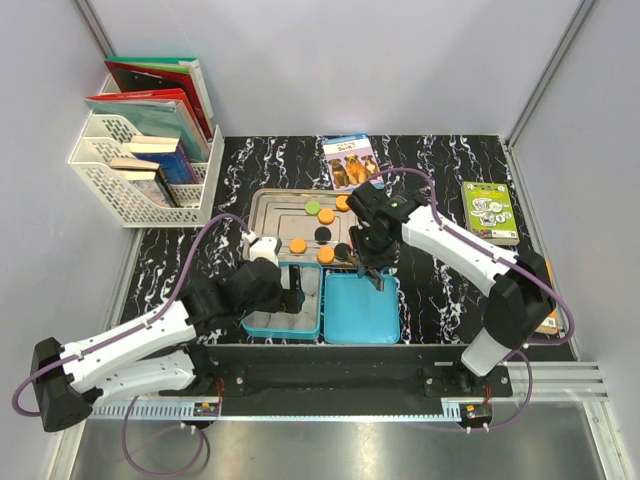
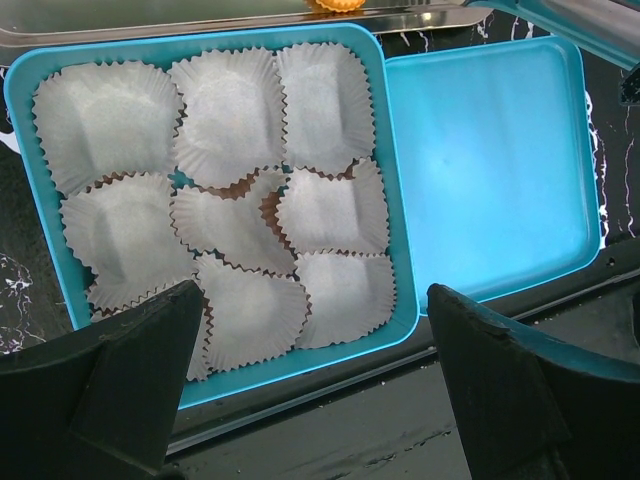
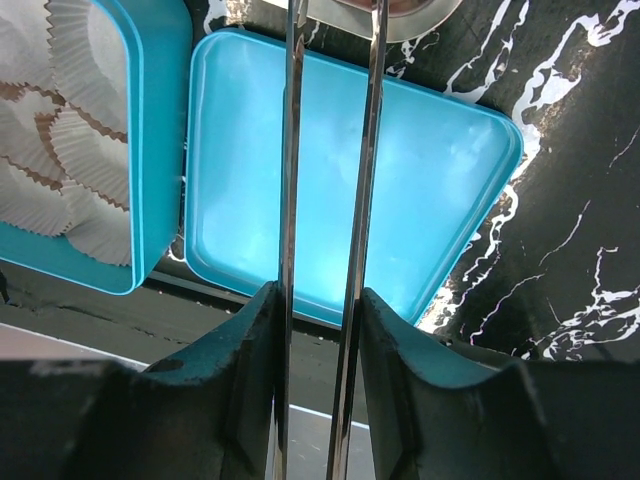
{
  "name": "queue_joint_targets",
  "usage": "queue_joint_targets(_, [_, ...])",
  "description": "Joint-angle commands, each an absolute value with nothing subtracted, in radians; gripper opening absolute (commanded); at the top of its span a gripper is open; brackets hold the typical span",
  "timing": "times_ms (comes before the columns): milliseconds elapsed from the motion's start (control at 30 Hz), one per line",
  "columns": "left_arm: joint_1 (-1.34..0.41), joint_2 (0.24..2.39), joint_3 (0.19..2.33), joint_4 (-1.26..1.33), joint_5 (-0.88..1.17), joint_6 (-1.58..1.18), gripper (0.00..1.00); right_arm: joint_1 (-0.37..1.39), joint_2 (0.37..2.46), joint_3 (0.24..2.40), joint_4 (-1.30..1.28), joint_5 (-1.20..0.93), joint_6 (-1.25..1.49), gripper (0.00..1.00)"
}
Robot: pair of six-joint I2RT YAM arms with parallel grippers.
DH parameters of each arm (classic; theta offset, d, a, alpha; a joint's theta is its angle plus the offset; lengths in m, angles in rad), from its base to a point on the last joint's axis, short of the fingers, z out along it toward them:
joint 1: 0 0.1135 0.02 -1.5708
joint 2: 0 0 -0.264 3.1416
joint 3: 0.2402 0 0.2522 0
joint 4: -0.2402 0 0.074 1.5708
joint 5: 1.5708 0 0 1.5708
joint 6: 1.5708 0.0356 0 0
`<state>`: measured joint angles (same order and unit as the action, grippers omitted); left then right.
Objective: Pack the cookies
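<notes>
Several cookies lie on a metal tray (image 1: 262, 215): green (image 1: 312, 208), orange (image 1: 327, 216), black (image 1: 322, 236), orange (image 1: 298, 245) and more. One orange cookie (image 2: 335, 4) peeks in at the top of the left wrist view. My right gripper (image 1: 368, 262) (image 3: 318, 300) is shut on metal tongs (image 3: 290, 150), whose two arms stand apart over the blue lid (image 3: 420, 170); their tips are out of view. My left gripper (image 1: 292, 295) (image 2: 315, 380) is open and empty above the blue box (image 2: 400, 250), which holds several white paper cups (image 2: 230, 110).
The lid (image 1: 362, 310) lies right of the box (image 1: 283, 325). A white rack with books (image 1: 140, 170) stands back left. A dog booklet (image 1: 350, 160) lies behind the tray, a green book (image 1: 490, 210) at the right.
</notes>
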<state>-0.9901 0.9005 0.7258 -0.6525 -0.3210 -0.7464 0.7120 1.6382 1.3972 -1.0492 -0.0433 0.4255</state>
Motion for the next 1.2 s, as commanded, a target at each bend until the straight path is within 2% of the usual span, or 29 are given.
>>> queue_joint_targets(0, [-0.988, 0.899, 0.749, -0.606, -0.330, -0.750, 0.99, 0.729, 1.583, 1.410, -1.008, -0.034, 0.452, 0.41])
queue_joint_targets(367, [-0.988, 0.919, 0.750, -0.600, -0.316, -0.752, 0.99, 0.742, 1.571, 1.393, -0.980, -0.023, 0.469, 0.43])
queue_joint_targets(733, [-0.988, 0.925, 0.744, -0.600, -0.314, -0.753, 0.99, 0.742, 1.601, 1.321, -0.945, 0.034, 0.466, 0.51])
queue_joint_targets(1167, [-0.988, 0.960, 0.753, -0.591, -0.302, -0.756, 0.99, 0.742, 1.575, 1.281, -0.928, 0.066, 0.459, 0.49])
